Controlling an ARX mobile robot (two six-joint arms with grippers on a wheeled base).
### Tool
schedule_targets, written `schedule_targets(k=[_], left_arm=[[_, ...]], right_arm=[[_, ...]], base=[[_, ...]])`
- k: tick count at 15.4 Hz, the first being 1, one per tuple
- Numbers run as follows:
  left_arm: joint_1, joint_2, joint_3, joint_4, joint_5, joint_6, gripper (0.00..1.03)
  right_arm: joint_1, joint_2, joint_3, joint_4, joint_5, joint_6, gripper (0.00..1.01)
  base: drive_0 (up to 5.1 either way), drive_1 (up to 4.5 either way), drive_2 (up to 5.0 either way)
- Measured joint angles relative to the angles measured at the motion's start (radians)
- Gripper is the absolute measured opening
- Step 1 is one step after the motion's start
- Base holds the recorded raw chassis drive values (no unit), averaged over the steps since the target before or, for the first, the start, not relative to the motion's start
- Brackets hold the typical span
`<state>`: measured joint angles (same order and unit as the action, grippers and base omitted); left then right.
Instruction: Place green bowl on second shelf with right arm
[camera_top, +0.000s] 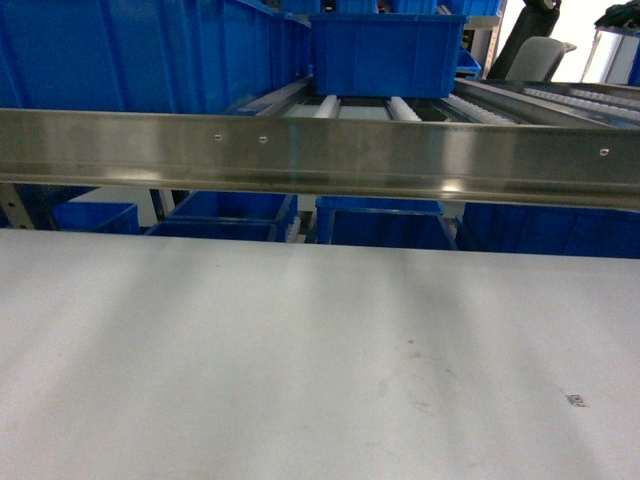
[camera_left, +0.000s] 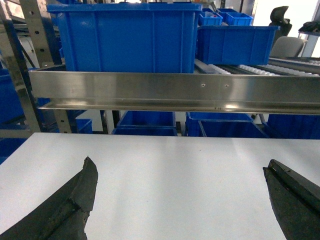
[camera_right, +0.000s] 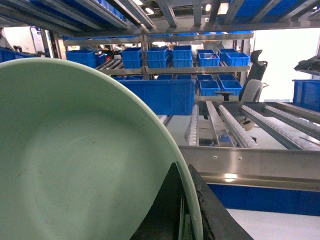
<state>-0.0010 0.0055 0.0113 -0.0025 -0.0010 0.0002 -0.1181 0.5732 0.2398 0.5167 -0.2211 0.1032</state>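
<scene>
- Right black fingers (camera_right: 186, 210) pinched on rim of glossy pale mint-green bowl (camera_right: 75, 165), frame left, before steel roller-track shelf (camera_right: 250, 167).
- Left black fingers (camera_left: 75, 205) spread wide, empty, over white worktop (camera_left: 175, 180).

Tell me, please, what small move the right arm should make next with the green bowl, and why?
Probably carry it forward over the steel front rail. The right gripper pinches the green bowl by its rim, already above rail height, and the roller tracks of the second shelf just beyond look unoccupied.

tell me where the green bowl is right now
Only the right wrist view shows the green bowl: it fills the left of the frame, its rim pinched in the right pincer, in front of the steel rail.
</scene>
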Motion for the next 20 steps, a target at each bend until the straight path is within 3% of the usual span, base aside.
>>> schedule_targets(k=[20], left_arm=[[0.000, 0.000, 0.000, -0.001, 0.000, 0.000, 0.98]], right_arm=[[0.000, -0.003, 0.000, 0.001, 0.000, 0.000, 0.02]], base=[[-4.9, 1.88, 2.9]])
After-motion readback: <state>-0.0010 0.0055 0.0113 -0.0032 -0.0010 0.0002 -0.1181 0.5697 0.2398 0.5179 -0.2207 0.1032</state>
